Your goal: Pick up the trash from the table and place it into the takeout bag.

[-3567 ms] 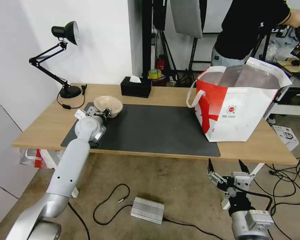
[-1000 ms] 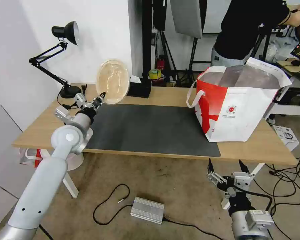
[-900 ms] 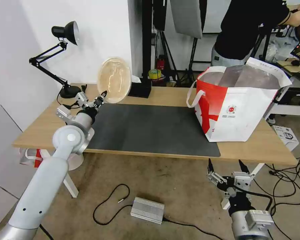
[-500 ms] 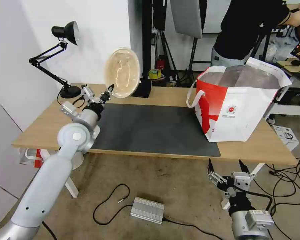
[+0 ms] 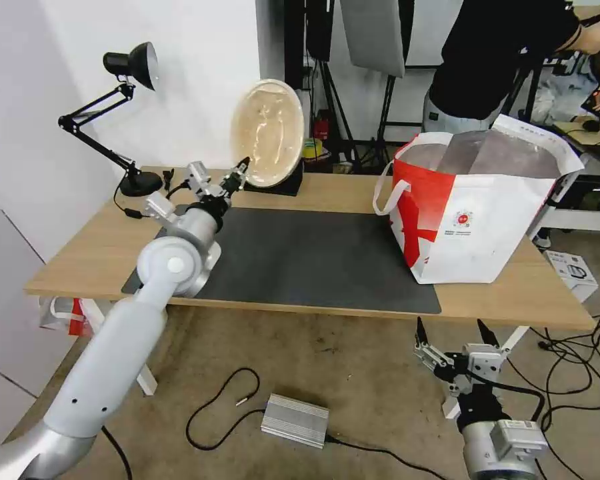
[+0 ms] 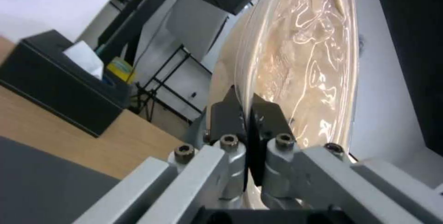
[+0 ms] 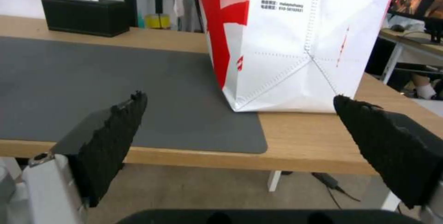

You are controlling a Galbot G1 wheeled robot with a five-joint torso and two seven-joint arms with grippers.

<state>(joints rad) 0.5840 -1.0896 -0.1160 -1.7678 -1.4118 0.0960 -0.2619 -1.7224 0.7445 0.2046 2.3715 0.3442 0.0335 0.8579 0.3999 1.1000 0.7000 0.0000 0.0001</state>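
Note:
A beige pulp bowl [image 5: 268, 132], one piece of the trash, hangs tipped on edge above the back left of the table [image 5: 93, 248], its inside facing me. My left gripper [image 5: 241, 168] is shut on its lower rim; the left wrist view shows the two black fingers [image 6: 229, 113] pinching the bowl [image 6: 304, 57] rim. The takeout bag [image 5: 473, 207], white and red with a foil lining, stands open at the table's right end, well to the right of the bowl. My right gripper [image 5: 450, 328] waits open in front of the table's front edge, facing the bag [image 7: 295, 40].
A black tissue box [image 5: 283, 183] sits just behind the lifted bowl. A black desk lamp [image 5: 123, 113] stands at the back left corner. A dark grey mat [image 5: 313, 257] covers the table's middle. A person stands behind the bag. Cables and a metal box [image 5: 295, 420] lie on the floor.
My left gripper closed on the bowl, lifted it off the mat and tipped it on edge, and has carried it up and to the right. The right arm has not moved.

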